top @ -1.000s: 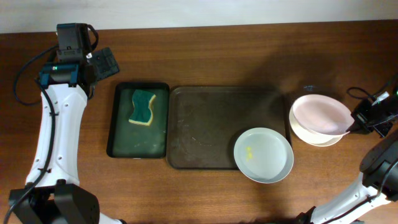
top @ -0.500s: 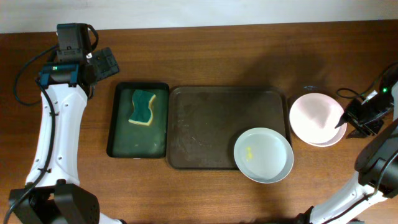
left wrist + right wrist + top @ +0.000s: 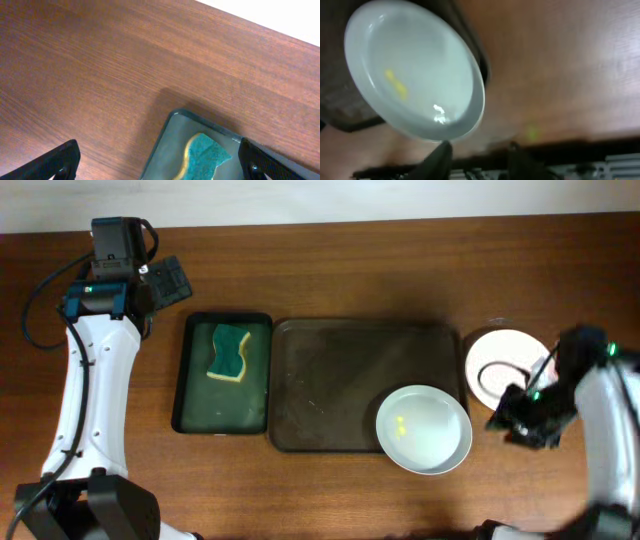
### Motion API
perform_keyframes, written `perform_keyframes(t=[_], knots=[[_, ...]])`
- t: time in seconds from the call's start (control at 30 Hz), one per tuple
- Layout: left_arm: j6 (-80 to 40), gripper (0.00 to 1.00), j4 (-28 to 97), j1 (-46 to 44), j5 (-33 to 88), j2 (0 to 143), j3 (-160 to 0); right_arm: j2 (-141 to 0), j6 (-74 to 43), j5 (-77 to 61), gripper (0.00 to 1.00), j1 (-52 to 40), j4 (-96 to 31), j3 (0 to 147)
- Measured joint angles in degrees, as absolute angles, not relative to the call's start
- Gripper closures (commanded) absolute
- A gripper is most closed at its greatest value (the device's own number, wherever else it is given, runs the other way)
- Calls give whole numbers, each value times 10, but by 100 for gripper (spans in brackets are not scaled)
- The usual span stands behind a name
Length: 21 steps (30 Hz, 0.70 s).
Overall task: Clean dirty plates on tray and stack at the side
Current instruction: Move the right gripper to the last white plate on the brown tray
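One white plate [image 3: 423,429] with yellow smudges lies in the front right corner of the dark brown tray [image 3: 330,380], overhanging its rim. It also shows in the right wrist view [image 3: 415,75]. White plates [image 3: 500,360] lie on the table right of the tray, partly hidden by my right arm. My right gripper [image 3: 508,420] is open and empty between them and the smudged plate; its blurred fingers [image 3: 480,155] sit just off that plate's rim. My left gripper [image 3: 170,280] is open and empty above the table at the back left; its fingers [image 3: 162,162] frame the sponge.
A narrower black tray [image 3: 195,395] with a greenish bottom stands left of the brown tray and holds a green and yellow sponge [image 3: 228,352], which also shows in the left wrist view [image 3: 205,160]. My right gripper's cable [image 3: 495,367] hangs over the side plates.
My right gripper set the plate it held down on the plate at the side, let go, and swung forward and left toward the smudged plate. The left arm has not moved.
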<state>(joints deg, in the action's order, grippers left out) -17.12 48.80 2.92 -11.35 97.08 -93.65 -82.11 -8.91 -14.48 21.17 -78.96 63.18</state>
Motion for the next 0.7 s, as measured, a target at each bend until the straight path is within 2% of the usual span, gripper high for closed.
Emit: perform_keyframes(t=[0.1, 0.13, 0.17, 0.33, 0.7], knots=[[-171, 1, 490, 29, -114, 971, -936, -706, -153, -120, 59, 163, -737, 560], [-171, 1, 488, 29, -114, 971, -936, -693, -172, -113, 62, 150, -724, 547], [-171, 1, 489, 29, -114, 971, -936, -688, -199, -101, 68, 130, -701, 526], [-171, 1, 489, 29, -114, 971, -936, -737, -256, -82, 70, 110, -627, 467], [-171, 1, 490, 29, -114, 971, -936, -800, -268, -104, 81, 110, -519, 397]])
